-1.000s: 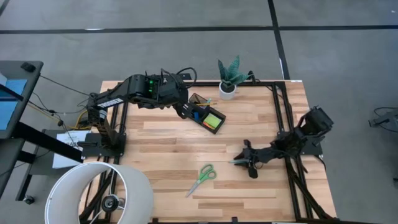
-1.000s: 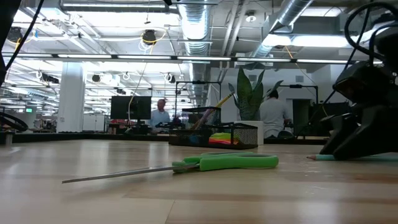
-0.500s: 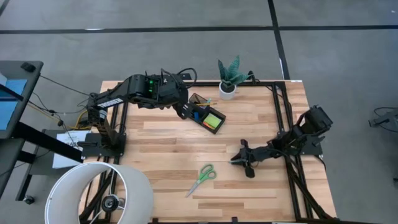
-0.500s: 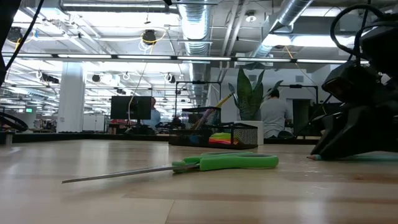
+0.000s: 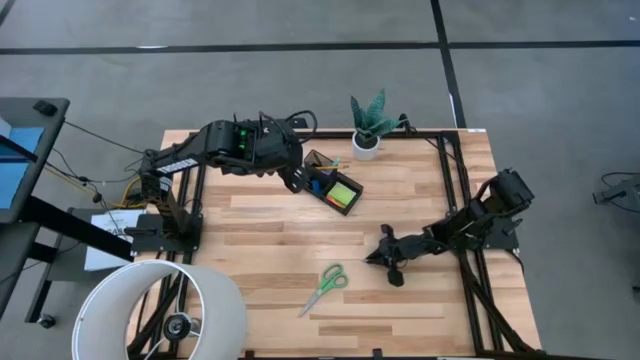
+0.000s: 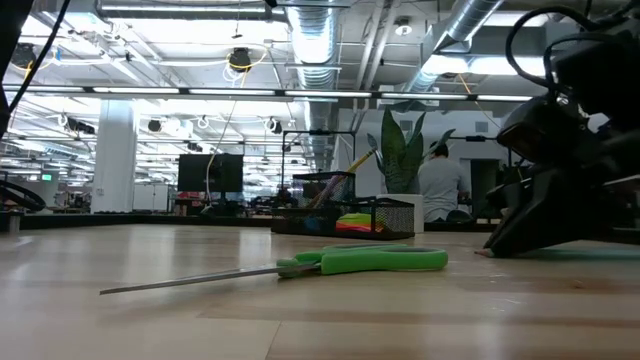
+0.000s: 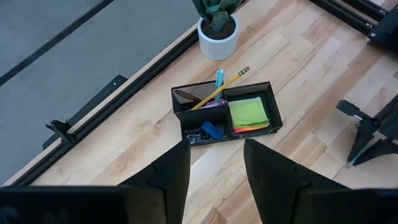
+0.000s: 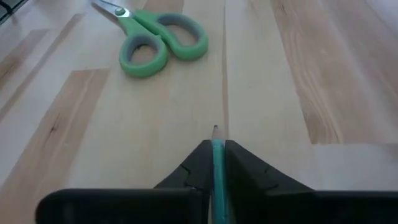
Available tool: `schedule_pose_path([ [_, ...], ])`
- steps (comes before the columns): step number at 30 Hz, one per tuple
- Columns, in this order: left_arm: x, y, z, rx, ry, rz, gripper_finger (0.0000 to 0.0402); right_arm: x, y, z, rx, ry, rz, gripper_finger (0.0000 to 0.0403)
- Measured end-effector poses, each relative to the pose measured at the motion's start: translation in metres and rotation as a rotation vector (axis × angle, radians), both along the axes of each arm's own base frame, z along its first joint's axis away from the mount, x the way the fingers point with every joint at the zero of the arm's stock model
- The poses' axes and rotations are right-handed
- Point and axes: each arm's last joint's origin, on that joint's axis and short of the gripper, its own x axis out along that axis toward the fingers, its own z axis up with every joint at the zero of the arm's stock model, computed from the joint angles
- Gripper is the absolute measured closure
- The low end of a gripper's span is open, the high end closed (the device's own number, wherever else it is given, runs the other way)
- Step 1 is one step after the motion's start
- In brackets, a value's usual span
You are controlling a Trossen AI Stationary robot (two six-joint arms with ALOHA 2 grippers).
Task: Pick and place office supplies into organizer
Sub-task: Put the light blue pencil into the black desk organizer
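My right gripper (image 5: 378,258) is low over the table's right half, shut on a teal pen (image 8: 216,140) whose tip points toward the green-handled scissors (image 5: 323,288). The scissors lie flat on the table, also in the right wrist view (image 8: 158,40). The black organizer (image 5: 333,185) stands at the far middle. It holds a lime-green sticky-note pad (image 7: 249,114), a yellow pencil (image 7: 221,89), a blue eraser (image 7: 211,130) and a black clip (image 7: 194,134). My left gripper (image 7: 216,180) hovers open above the organizer. My right gripper pinches the teal pen between its two fingers (image 8: 239,163), and the pen lies along them. Its short tip end (image 8: 216,132) sticks out past the fingertips. The fingers slant down from the table's right side. The tip (image 6: 480,253) is close to the tabletop; whether it touches, I cannot tell.
A potted green plant (image 5: 368,125) stands at the far edge, right of the organizer. A large white round shade (image 5: 160,310) overlaps the table's near left corner. Black frame rails (image 5: 452,190) run along the table's right side. Bare wood lies between the scissors and the organizer.
My right gripper has gone toward the table's left edge, low over the wood, carrying the teal pen closer to the scissors. It has closed.
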Motion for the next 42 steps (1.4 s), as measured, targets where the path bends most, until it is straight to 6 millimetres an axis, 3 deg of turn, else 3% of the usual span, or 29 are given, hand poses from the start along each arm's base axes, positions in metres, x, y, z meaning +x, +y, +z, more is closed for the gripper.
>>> schedule_pose_path([
  [6,0.0,-0.005,0.0,0.001,0.001,-0.018,0.0258,0.004,-0.006,0.0,0.079,0.012,-0.117,0.0336],
  [11,0.0,-0.007,0.0,0.006,0.007,-0.034,0.0258,0.007,-0.008,0.002,0.096,-0.014,-0.061,0.0317],
  [19,0.0,-0.007,0.0,0.013,0.015,-0.047,0.0258,0.041,0.0,0.016,0.134,0.021,-0.108,0.0315],
  [23,0.0,-0.007,0.0,0.014,0.015,-0.047,0.0258,0.054,0.004,0.019,0.041,0.12,-0.102,0.0315],
  [32,0.0,-0.008,0.0,0.019,0.027,-0.071,0.0258,0.048,0.01,0.006,0.046,0.076,-0.171,0.0316],
  [42,0.0,-0.008,0.0,0.005,0.027,-0.08,0.0258,0.023,0.026,-0.006,0.149,-0.022,-0.198,0.0316],
])
